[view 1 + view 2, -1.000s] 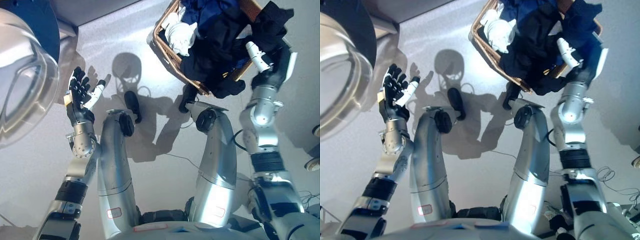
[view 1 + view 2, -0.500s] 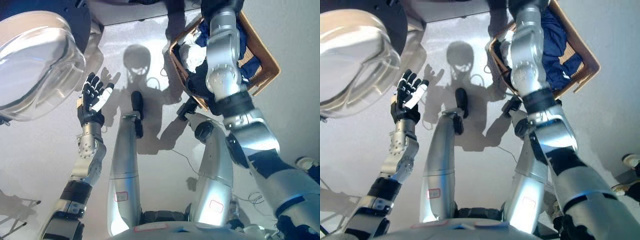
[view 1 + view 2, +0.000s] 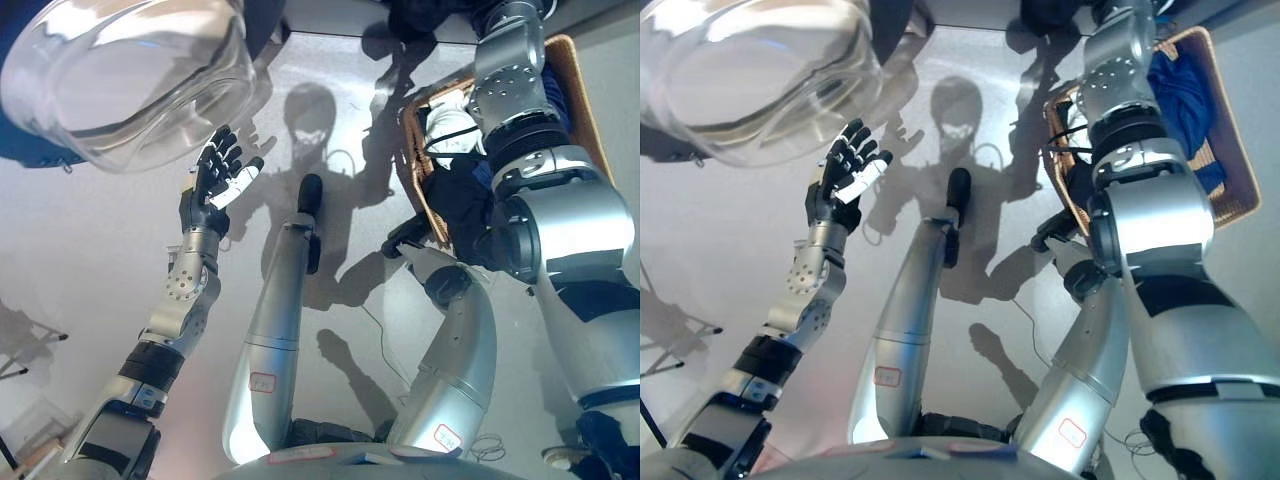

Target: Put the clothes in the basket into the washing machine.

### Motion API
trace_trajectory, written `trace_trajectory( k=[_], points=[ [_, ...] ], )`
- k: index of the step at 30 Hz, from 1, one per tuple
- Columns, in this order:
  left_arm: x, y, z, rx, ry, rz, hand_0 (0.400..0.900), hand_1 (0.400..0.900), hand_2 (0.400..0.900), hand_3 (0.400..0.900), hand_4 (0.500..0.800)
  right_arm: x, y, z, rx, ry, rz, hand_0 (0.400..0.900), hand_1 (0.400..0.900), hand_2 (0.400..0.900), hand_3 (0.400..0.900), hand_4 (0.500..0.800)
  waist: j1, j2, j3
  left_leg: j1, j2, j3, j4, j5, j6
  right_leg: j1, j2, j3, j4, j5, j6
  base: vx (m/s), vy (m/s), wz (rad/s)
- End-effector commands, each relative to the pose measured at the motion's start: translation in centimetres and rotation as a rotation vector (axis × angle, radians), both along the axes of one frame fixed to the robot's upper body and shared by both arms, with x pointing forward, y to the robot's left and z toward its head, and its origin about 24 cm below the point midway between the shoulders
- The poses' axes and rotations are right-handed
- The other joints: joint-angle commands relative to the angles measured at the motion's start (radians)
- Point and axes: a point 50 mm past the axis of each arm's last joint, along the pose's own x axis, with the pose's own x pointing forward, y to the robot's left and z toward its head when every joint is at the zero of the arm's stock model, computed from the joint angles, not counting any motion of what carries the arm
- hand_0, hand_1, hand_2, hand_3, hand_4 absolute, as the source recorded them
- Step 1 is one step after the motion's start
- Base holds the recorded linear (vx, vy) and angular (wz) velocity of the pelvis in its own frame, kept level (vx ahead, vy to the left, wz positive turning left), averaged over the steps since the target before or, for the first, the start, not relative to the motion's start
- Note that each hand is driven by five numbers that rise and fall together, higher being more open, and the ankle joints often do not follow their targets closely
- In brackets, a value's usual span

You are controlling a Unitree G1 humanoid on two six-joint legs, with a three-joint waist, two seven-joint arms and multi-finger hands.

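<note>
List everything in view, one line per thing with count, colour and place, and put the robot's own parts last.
Clear domed glass washing machine door: one, transparent with a dark rim, upper left, swung open.
Brown woven wicker basket: one, tan, upper right on the floor, partly hidden behind the right arm.
Blue cloth: one, blue, inside the basket.
Black cloth: one, black, at the basket's near left edge, beside the right arm.
White cloth: one, white, in the basket above the black cloth.
Light grey floor: one, grey, under everything.
Left hand: one, dark with a white thumb, left of centre, raised with fingers spread, holding nothing, below the door.
Right hand: out of view; only its silver arm reaches up past the top edge.
</note>
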Motion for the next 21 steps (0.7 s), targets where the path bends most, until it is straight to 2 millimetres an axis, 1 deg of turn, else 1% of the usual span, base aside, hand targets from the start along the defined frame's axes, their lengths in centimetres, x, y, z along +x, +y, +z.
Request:
trace_trajectory(
  k=[1,2,3,5,6,7,12,17,21],
  points=[
    [-2.0,0.1,-1.8,0.034,-0.005,-0.026,0.9,0.9,0.9,0.9,0.8,-0.4,0.9,1.4,-0.135,-0.095,0.005,0.4,0.4,0.4,0.4,0.5,0.005,0.065,-0.205,-0.069,-0.034,0.006,0.026,-0.031,0.007,-0.137,-0.013,0.034,0.051,-0.027,0.213,0.03,-0.022,0.15],
    [-2.1,0.3,-2.0,0.042,0.005,-0.025,0.9,0.9,0.9,0.9,0.8,-0.8,0.9,2.5,-0.158,-0.137,0.004,0.4,0.4,0.4,0.4,0.5,0.011,0.067,-0.207,-0.071,-0.036,0.004,0.026,-0.027,0.005,-0.137,-0.015,0.036,0.055,-0.027,0.214,0.03,-0.023,0.15],
    [-2.1,0.2,-2.0,0.041,0.004,-0.027,0.9,0.9,0.9,0.9,0.8,-0.9,0.8,2.5,-0.16,-0.138,0.003,0.4,0.4,0.4,0.4,0.5,0.011,0.069,-0.207,-0.072,-0.037,0.004,0.026,-0.027,0.005,-0.138,-0.016,0.036,0.056,-0.027,0.215,0.03,-0.016,0.13],
    [-2.3,0.4,-2.4,0.038,0.021,-0.023,0.9,0.9,0.9,0.9,0.8,-1.4,0.6,3.9,-0.19,-0.187,-0.013,0.402,0.402,0.402,0.402,0.501,0.012,0.068,-0.21,-0.077,-0.041,0.004,0.026,-0.021,0.001,-0.138,-0.019,0.036,0.058,-0.025,0.216,0.03,-0.022,0.11],
    [-2.3,0.4,-2.4,0.036,0.02,-0.024,0.9,0.9,0.9,0.9,0.8,-1.5,0.6,3.9,-0.191,-0.188,-0.014,0.61,0.61,0.61,0.61,0.626,0.011,0.07,-0.21,-0.077,-0.042,0.004,0.026,-0.02,0.001,-0.138,-0.019,0.036,0.058,-0.025,0.216,0.03,-0.021,0.12],
    [-2.4,0.5,-2.6,0.03,0.029,-0.017,0.9,0.9,0.9,0.9,0.8,-1.8,0.5,4.5,-0.189,-0.22,-0.018,0.9,0.9,0.9,0.9,0.8,0.009,0.071,-0.211,-0.078,-0.042,0.004,0.024,-0.017,-0.002,-0.138,-0.019,0.037,0.06,-0.023,0.215,0.02,-0.009,0.07],
    [-2.5,0.8,-2.9,0.021,0.04,-0.007,0.9,0.9,0.9,0.9,0.8,-2.0,0.7,5.0,-0.212,-0.247,-0.021,0.9,0.9,0.9,0.9,0.8,0.0,0.07,-0.214,-0.08,-0.043,0.004,0.029,-0.014,-0.005,-0.136,-0.019,0.043,0.062,-0.021,0.213,0.01,-0.001,0.02],
    [-2.4,0.7,-3.0,0.011,0.045,-0.009,0.9,0.9,0.9,0.9,0.8,-1.7,1.1,4.4,-0.251,-0.222,-0.019,0.9,0.9,0.9,0.9,0.8,-0.013,0.067,-0.21,-0.073,-0.042,0.006,0.031,-0.014,-0.005,-0.126,-0.014,0.046,0.058,-0.01,0.211,0.0,0.0,0.0],
    [-2.4,0.9,-3.1,0.01,0.048,-0.005,0.9,0.9,0.9,0.9,0.8,-1.6,1.7,4.4,-0.275,-0.219,-0.01,0.9,0.9,0.9,0.9,0.8,-0.018,0.069,-0.204,-0.063,-0.04,0.008,0.029,-0.013,-0.006,-0.116,-0.012,0.048,0.053,-0.003,0.213,0.0,0.0,0.0]
  ],
)
